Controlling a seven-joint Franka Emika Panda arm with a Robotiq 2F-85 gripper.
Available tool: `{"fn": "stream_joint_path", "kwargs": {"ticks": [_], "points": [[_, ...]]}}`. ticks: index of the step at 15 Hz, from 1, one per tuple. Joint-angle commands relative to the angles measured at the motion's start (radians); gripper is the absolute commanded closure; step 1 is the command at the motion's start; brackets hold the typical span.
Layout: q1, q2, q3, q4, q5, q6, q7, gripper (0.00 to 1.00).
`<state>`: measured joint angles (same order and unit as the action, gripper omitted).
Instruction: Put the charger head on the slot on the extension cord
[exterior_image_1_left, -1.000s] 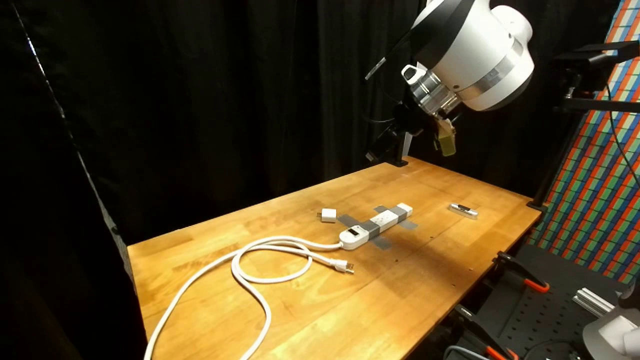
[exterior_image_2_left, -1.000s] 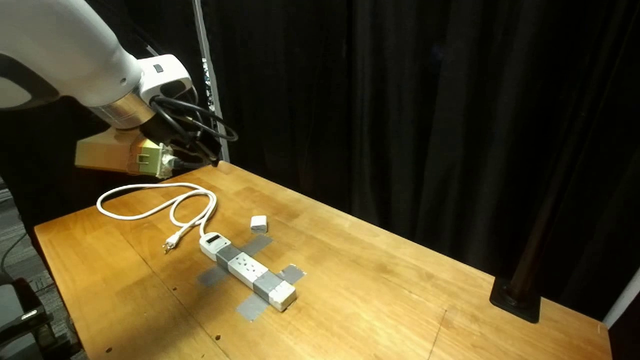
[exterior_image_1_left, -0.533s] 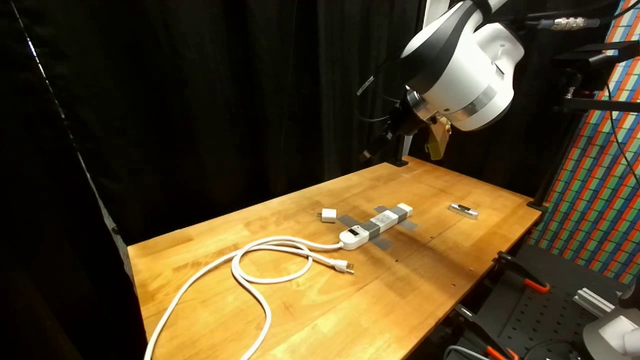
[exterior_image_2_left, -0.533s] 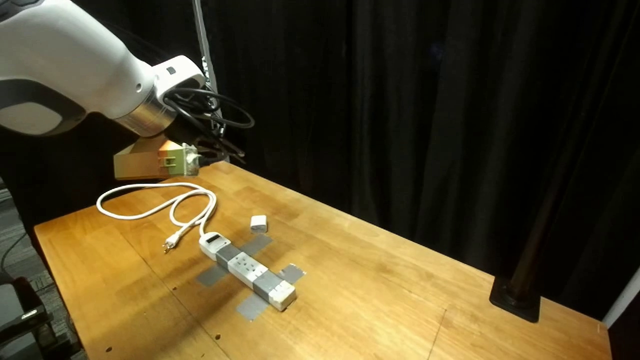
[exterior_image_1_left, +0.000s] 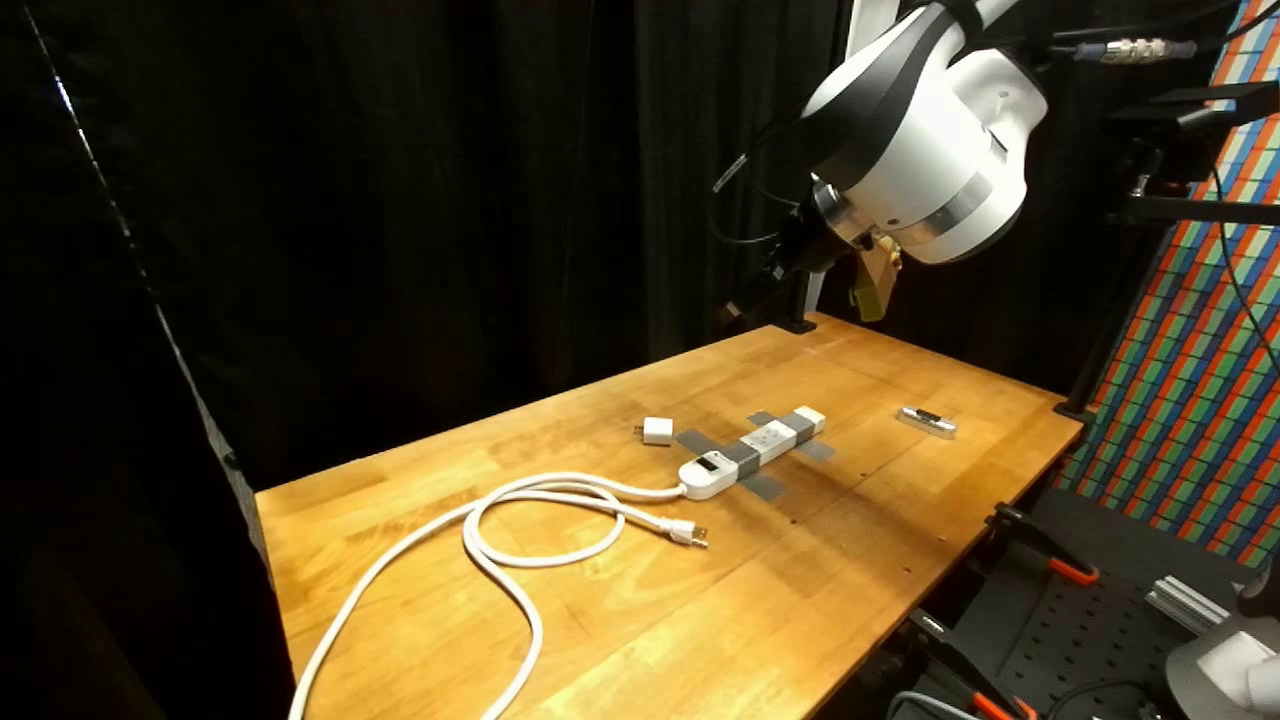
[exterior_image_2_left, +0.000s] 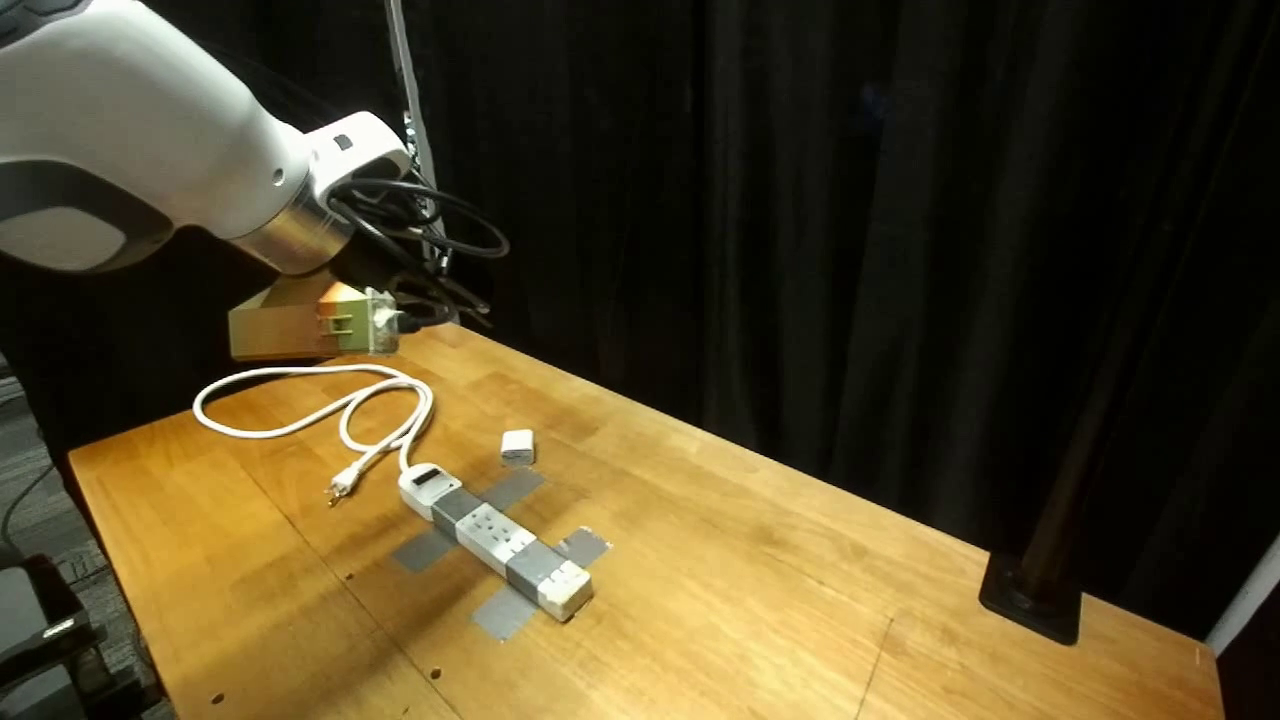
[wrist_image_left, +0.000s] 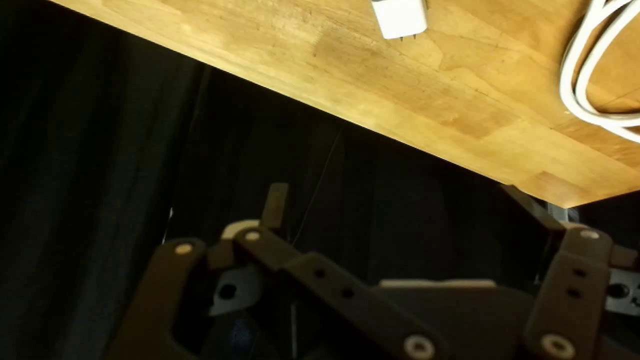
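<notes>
Spread wide at the jaws and holding nothing, raised clear of the pale-brown wooden table (exterior_image_2_left: 760, 590) and well apart from the small white cube-shaped charger head (exterior_image_1_left: 658, 431), lying untaped near the long white plastic power strip (exterior_image_2_left: 494, 539) banded in grey tape (exterior_image_2_left: 459, 507). Framed, in the wrist view, against a black cloth curtain (wrist_image_left: 125, 130) beyond the table's edge: likely to miss the charger head if lowered without re-aiming. Apt to skid it if closed off-centre. With thin prongs (wrist_image_left: 414, 36) pointing sideways and sockets (exterior_image_2_left: 490, 525) facing upward, likely to jam there unless turned prongs-down first.
</notes>
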<state>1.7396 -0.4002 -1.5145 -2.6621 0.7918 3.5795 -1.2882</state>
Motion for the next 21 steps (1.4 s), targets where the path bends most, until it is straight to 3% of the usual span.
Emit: {"fn": "stream_joint_path", "kwargs": {"ticks": [1,3,6,10,11,14,15,17,21], "points": [[0.012,-0.021,-0.02,0.002,-0.022,0.003,-0.008,0.0],[0.053,-0.052,-0.095,0.028,-0.052,-0.073,-0.025,0.0],[0.128,-0.058,-0.222,0.082,-0.062,-0.327,-0.034,0.0],[0.202,-0.117,-0.387,0.192,-0.17,-0.635,-0.071,0.0],[0.186,-0.164,-0.404,0.203,-0.326,-0.681,0.008,0.0],[0.235,-0.244,-0.504,0.279,-0.573,-0.813,0.004,0.0],[0.248,-0.283,-0.53,0.302,-0.662,-0.829,0.014,0.0],[0.3,-0.343,-0.581,0.322,-0.794,-0.732,0.081,0.0],[0.429,-0.431,-0.694,0.347,-0.955,-0.445,0.184,0.0]]}}
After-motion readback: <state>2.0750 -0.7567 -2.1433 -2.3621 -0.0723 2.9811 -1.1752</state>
